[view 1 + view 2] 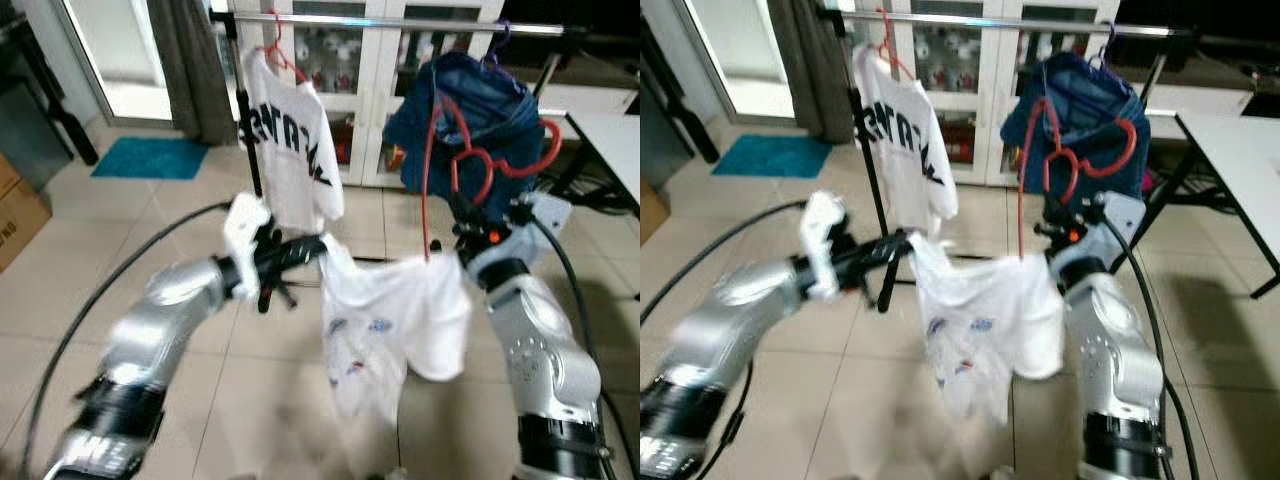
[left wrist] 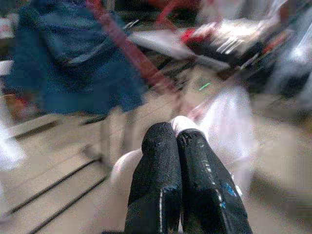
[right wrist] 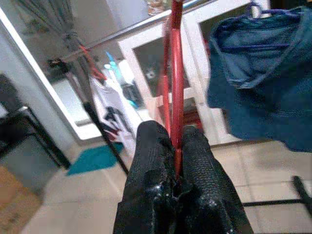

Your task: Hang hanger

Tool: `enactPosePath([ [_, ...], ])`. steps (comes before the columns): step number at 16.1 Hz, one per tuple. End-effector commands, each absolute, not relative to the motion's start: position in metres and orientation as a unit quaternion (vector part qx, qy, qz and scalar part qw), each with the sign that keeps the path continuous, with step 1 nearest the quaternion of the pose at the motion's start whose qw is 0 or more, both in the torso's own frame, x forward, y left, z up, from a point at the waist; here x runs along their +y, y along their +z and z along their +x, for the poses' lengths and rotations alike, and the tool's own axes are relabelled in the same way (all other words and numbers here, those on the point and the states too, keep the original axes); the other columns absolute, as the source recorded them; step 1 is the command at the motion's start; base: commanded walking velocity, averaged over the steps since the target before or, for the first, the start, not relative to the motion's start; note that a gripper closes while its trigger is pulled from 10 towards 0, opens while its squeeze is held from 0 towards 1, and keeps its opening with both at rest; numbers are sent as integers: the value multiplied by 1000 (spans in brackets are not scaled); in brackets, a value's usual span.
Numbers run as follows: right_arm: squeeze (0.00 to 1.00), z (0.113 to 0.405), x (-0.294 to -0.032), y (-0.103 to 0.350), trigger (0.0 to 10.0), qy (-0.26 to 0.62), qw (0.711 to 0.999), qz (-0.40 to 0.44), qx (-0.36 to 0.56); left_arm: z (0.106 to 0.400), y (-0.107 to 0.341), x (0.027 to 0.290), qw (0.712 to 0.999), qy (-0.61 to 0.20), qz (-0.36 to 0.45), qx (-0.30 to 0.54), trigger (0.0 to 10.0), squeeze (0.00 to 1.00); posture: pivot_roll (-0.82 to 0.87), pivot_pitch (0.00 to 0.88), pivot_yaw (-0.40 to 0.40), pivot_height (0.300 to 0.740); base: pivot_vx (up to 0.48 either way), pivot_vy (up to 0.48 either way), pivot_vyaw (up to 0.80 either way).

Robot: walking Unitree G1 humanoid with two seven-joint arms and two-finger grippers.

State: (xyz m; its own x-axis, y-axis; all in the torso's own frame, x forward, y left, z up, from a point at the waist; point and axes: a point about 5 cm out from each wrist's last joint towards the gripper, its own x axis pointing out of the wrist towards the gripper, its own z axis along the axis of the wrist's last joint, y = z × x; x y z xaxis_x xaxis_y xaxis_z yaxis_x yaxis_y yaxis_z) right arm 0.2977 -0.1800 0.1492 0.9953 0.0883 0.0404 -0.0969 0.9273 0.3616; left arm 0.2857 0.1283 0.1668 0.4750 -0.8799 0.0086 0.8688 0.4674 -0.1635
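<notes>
My right gripper [image 1: 466, 226] is shut on the lower part of a red hanger [image 1: 470, 160], and the fingers [image 3: 151, 146] pinch its thin red bar [image 3: 176, 73]. A white shirt [image 1: 395, 320] sags from the hanger between my two arms. At the shirt's left edge, my left gripper [image 1: 316, 244] is shut on the white cloth [image 2: 224, 117]. The hanger's hook is in front of a blue garment [image 1: 470, 100], below the metal rail [image 1: 400, 22]. The views are blurred.
A white printed shirt [image 1: 290, 150] on a red hanger hangs at the rail's left end, beside the rack's black post [image 1: 250, 140]. Behind stands a white glass-door cabinet [image 1: 370, 70]. A white table [image 1: 610, 130] is at the right, with a teal mat [image 1: 150, 157] and a cardboard box [image 1: 15, 215] at the left.
</notes>
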Motion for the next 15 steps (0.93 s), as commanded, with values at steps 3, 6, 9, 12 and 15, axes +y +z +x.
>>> enactPosePath([
  [3,0,303,-195,164,0,35,974,214,-65,272,243,138,779,-568,-242,-110,0,0,-88,0,2,740,0,0,0],
  [6,0,302,-181,193,0,111,926,334,-138,299,199,148,885,-455,-93,6,0,0,-88,0,4,740,0,0,0],
  [9,0,299,-177,230,0,166,855,435,-229,288,126,157,868,-438,134,190,0,0,-88,0,1,740,0,0,0],
  [12,0,301,-188,243,0,156,829,467,-264,262,114,150,817,-514,99,242,0,0,-92,0,2,740,0,0,0],
  [15,0,307,-199,235,0,110,863,430,-243,246,108,153,778,-565,77,264,0,0,-96,0,1,740,0,0,0],
])
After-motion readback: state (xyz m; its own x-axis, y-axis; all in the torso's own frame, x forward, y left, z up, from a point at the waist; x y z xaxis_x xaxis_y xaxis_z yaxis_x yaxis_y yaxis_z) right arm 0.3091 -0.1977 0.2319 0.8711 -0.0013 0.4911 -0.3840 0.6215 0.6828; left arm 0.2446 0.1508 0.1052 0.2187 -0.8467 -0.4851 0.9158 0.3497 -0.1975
